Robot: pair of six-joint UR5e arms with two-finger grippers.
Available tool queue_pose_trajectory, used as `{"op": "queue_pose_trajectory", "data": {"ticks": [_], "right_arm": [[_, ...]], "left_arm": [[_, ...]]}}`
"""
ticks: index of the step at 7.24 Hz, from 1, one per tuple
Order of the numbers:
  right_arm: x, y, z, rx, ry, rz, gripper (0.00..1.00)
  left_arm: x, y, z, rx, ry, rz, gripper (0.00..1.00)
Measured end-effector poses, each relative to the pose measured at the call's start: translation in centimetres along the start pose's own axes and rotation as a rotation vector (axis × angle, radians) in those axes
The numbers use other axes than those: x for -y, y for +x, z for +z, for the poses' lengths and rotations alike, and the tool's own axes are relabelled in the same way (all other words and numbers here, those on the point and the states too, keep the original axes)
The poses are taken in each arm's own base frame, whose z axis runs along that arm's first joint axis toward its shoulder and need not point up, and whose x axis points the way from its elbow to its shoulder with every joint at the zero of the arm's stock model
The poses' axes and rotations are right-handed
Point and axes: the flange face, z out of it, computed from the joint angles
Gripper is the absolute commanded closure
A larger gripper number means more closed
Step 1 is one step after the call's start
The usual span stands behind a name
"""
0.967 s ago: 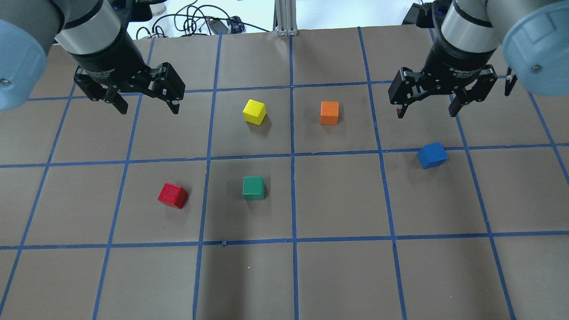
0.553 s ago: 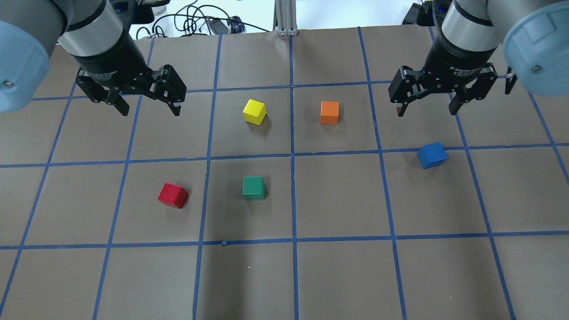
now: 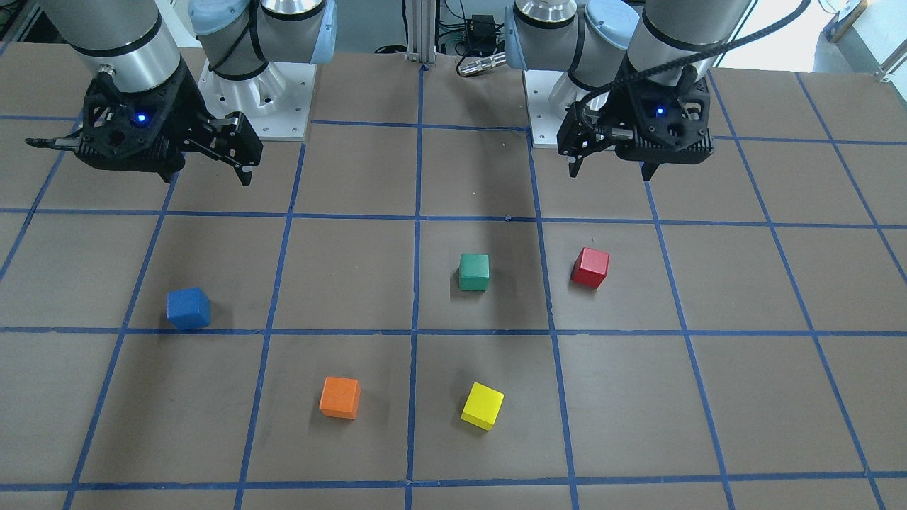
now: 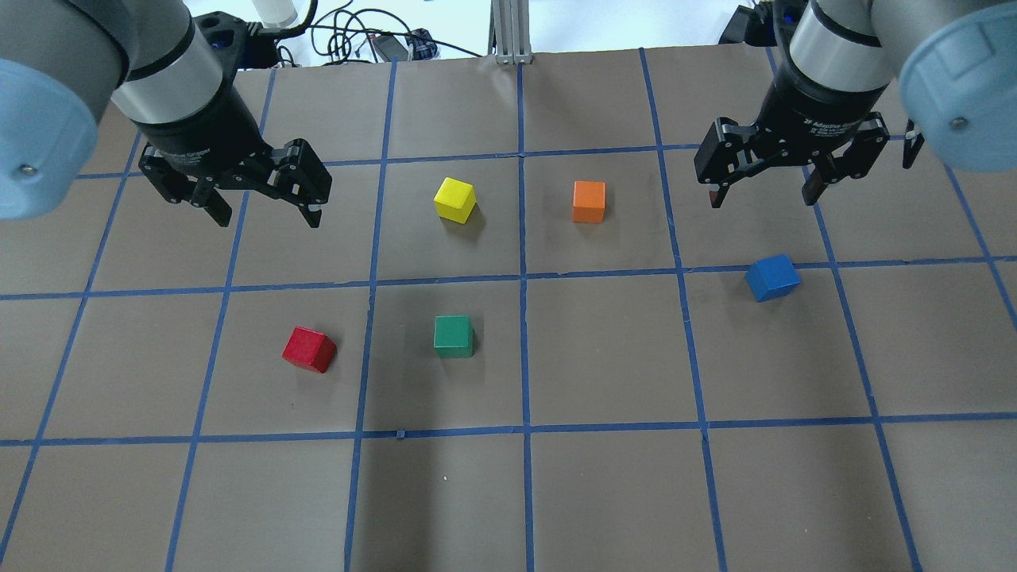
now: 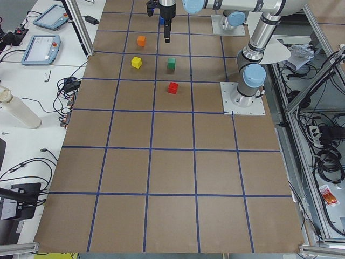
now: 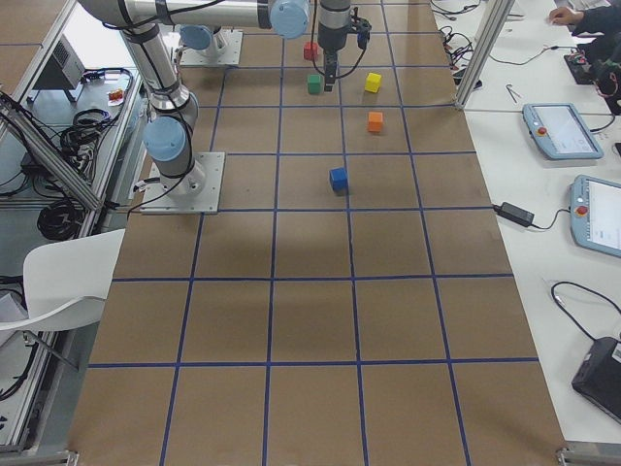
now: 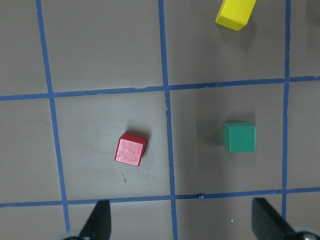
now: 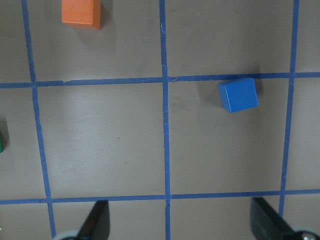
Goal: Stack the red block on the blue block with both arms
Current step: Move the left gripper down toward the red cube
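Note:
The red block (image 4: 310,349) lies on the brown gridded table at the near left; it also shows in the front view (image 3: 590,267) and the left wrist view (image 7: 131,149). The blue block (image 4: 772,277) lies at the right, also in the front view (image 3: 188,309) and the right wrist view (image 8: 238,94). My left gripper (image 4: 267,216) hangs open and empty above the table, beyond the red block. My right gripper (image 4: 762,199) hangs open and empty, just beyond the blue block. Neither gripper touches a block.
A green block (image 4: 454,336) sits right of the red one. A yellow block (image 4: 455,199) and an orange block (image 4: 589,202) lie mid-table between the grippers. Cables and a metal post (image 4: 512,32) stand at the far edge.
My left gripper has moved a little down, toward the red block, still open. The right gripper and all blocks have stayed in place.

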Motion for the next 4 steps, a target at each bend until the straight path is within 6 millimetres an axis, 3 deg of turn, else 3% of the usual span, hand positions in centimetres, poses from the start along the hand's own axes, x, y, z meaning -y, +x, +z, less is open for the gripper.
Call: {"op": "queue_pose_trajectory", "data": {"ticks": [4], "right_arm": [[0.0,0.0,0.1,-0.001,-0.004,0.0,0.0]], "left_arm": [[2.3,-4.1,10.6,-0.023,-0.09,0.104,0.0]]}}
